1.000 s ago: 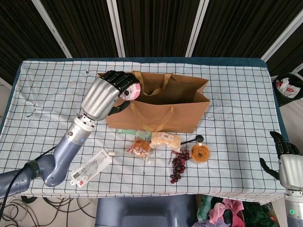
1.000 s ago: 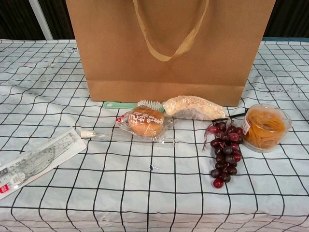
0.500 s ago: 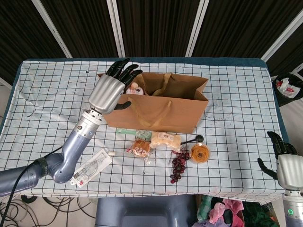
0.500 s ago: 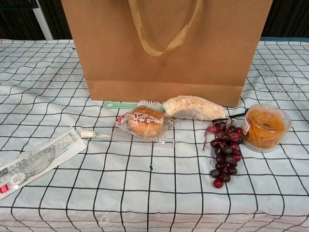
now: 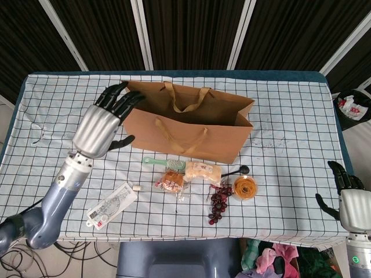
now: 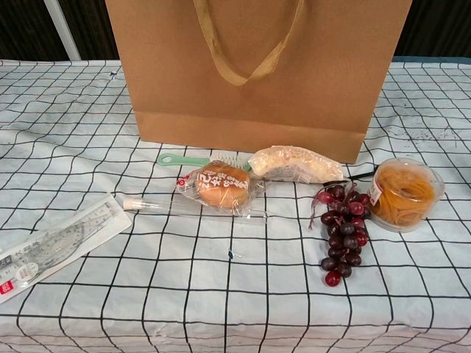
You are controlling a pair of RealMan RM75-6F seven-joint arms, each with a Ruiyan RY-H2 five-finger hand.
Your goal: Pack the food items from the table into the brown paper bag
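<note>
Left robot hand (image 5: 104,119) spread, empty, beside bag (image 5: 191,130); bun wrapper (image 6: 218,184) (print unreadable).

head view: high, looking steeply down over whole table (image 5: 290,116) | chest view: low, close, facing bag (image 6: 257,73) front, bag top cropped | shared: bag and items before it, probably nothing else
</note>
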